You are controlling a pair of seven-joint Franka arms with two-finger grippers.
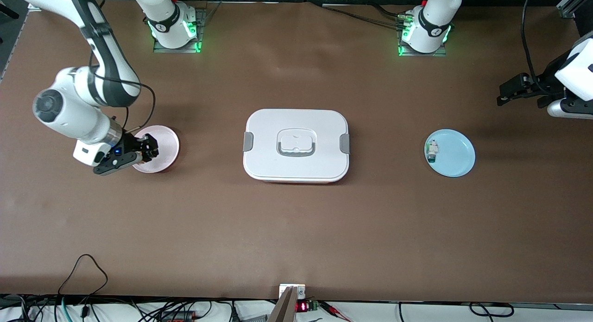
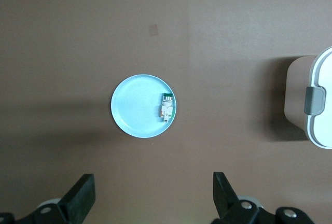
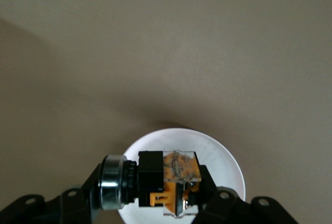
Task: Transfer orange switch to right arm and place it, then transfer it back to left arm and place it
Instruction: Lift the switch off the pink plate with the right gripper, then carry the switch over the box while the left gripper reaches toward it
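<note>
Over pink plate (image 1: 160, 148), right gripper (image 1: 149, 148) jaws grip orange switch (image 3: 166, 182); left gripper (image 2: 153, 195) released, waiting.

Brown matte tabletop (image 1: 296, 229) fills my view, surface plain, light even, soft shadows. At 12 o'clock edge: dark strip past table, black cables (image 1: 370, 17) trailing over table edge. At 1 o'clock corner: aluminium frame piece (image 1: 570, 3). At 6 o'clock edge: white strip with tangle of wires (image 1: 153, 312), small module with red digit display (image 1: 302, 306), grey bracket (image 1: 288, 303) poking up. At 7 o'clock: black cable loop (image 1: 83, 271) lying on tabletop.
</note>
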